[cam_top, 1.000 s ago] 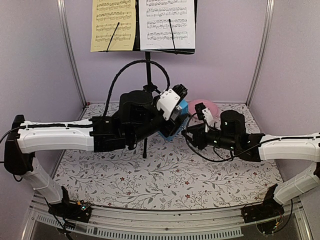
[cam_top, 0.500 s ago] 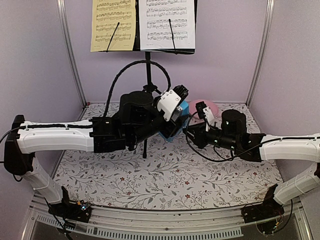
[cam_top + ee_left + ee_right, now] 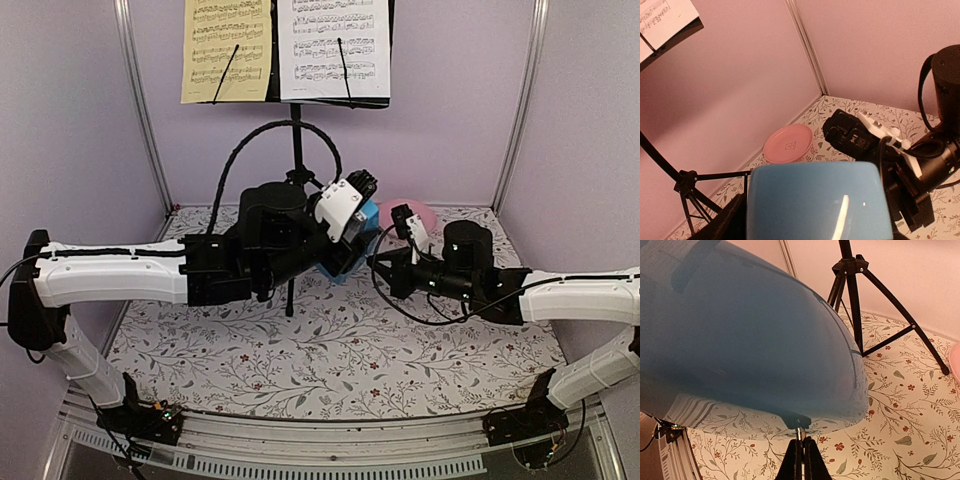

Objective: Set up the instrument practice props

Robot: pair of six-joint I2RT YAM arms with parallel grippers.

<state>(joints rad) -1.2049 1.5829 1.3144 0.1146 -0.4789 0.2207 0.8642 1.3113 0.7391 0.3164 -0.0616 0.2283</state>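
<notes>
Left arm (image 3: 120, 270): reaches from the table's near-left corner toward mid-table, forearm roughly level, wrist rolled with its camera housing facing up and right. Left gripper (image 3: 350, 243) is off the surface, jaws partway apart and clamped on the blue metronome (image 3: 815, 200).

Right arm (image 3: 580, 295): comes in from the near-right corner, forearm low and level, pointing left. Right gripper (image 3: 800, 457) is fully closed, fingers pressed together, tips right at the underside of the left's load. Can't tell if they pinch anything. The two grippers sit just beside each other.
</notes>
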